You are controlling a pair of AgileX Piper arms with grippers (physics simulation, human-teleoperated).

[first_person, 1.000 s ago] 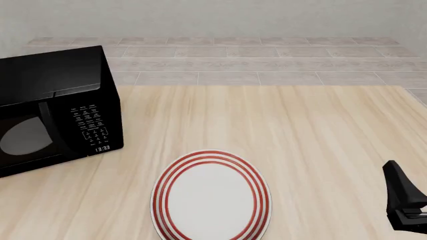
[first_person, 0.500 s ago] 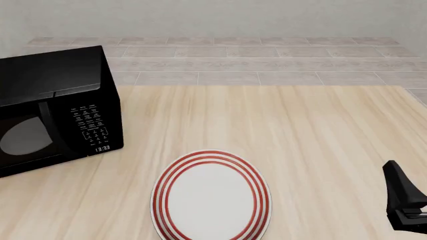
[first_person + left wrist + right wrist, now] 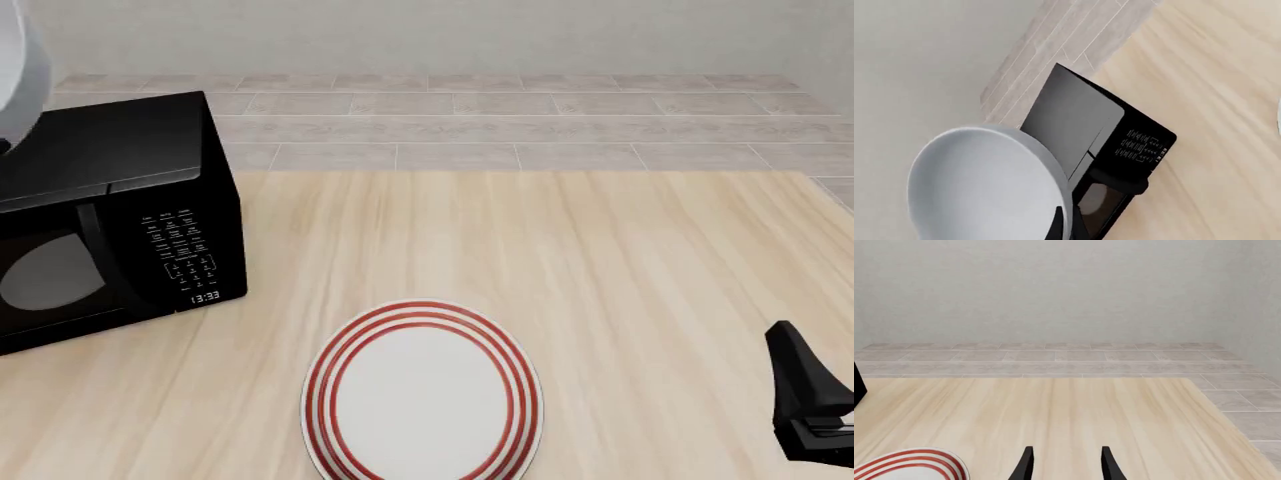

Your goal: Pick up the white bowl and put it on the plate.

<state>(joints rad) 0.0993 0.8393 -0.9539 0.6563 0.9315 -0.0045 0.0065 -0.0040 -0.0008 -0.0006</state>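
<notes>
The white bowl [image 3: 987, 185] fills the near part of the left wrist view, held up in the air and tilted on edge. My left gripper [image 3: 1066, 225] is shut on its rim, one dark finger on each side of the wall. In the front view only a slice of the bowl [image 3: 16, 70] shows, at the top left corner above the microwave; the left gripper itself is out of that view. The plate [image 3: 422, 392] with red rings lies flat near the table's front middle, and its edge shows as plate [image 3: 911, 465]. My right gripper [image 3: 1066, 467] stands open and holds nothing, low at the right, gripper [image 3: 807, 400].
A black microwave [image 3: 107, 220] stands on the table's left side with its door closed, also seen from above as microwave [image 3: 1101, 135]. The wooden table [image 3: 601, 260] ends at a tiled floor behind and to the right.
The white bowl has come into the front view at the top left corner, where it was not seen before. The right arm and the plate have not moved.
</notes>
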